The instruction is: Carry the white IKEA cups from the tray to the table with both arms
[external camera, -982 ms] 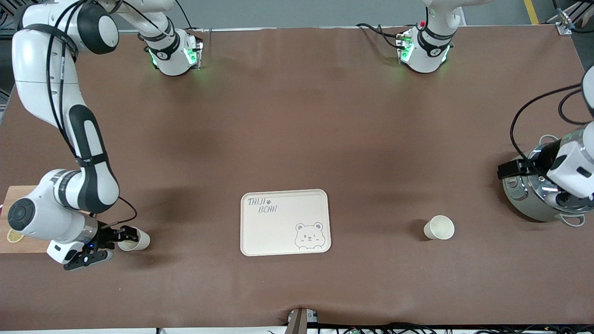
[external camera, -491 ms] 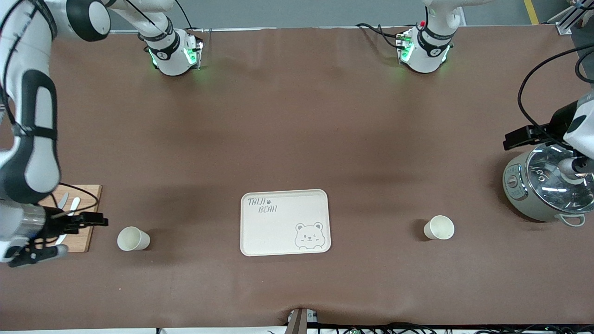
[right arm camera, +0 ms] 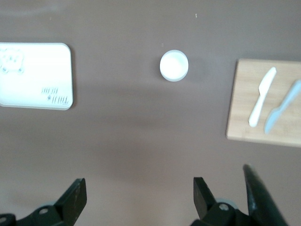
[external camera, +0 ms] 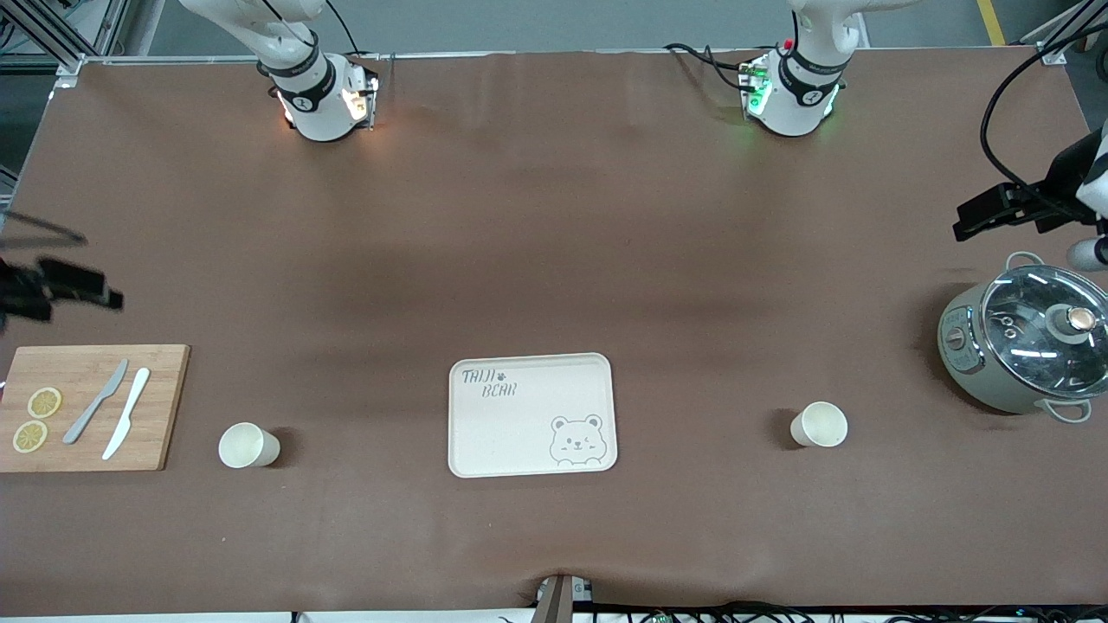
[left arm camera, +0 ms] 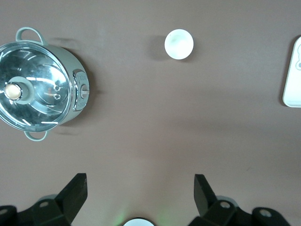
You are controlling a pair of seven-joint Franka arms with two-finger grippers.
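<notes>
Two white IKEA cups stand upright on the brown table, one on each side of the bear tray (external camera: 531, 414). One cup (external camera: 248, 445) is toward the right arm's end, beside the cutting board. The other cup (external camera: 819, 424) is toward the left arm's end, near the pot. My right gripper (right arm camera: 138, 184) is open and empty, high over bare table, with its cup (right arm camera: 174, 65) well apart from it. My left gripper (left arm camera: 138, 181) is open and empty, also high, with its cup (left arm camera: 178, 44) apart from it. In the front view only dark parts of the right hand (external camera: 56, 285) and the left hand (external camera: 1004, 208) show at the picture's edges.
A grey-green pot with a glass lid (external camera: 1026, 346) stands at the left arm's end. A wooden cutting board (external camera: 86, 407) with two knives and lemon slices lies at the right arm's end. The cream bear tray lies midway between the cups.
My right gripper was at the cup beside the board; it has drawn up and away toward the table's end, uncovering the board. My left hand has moved off the pot. Both cups stayed put.
</notes>
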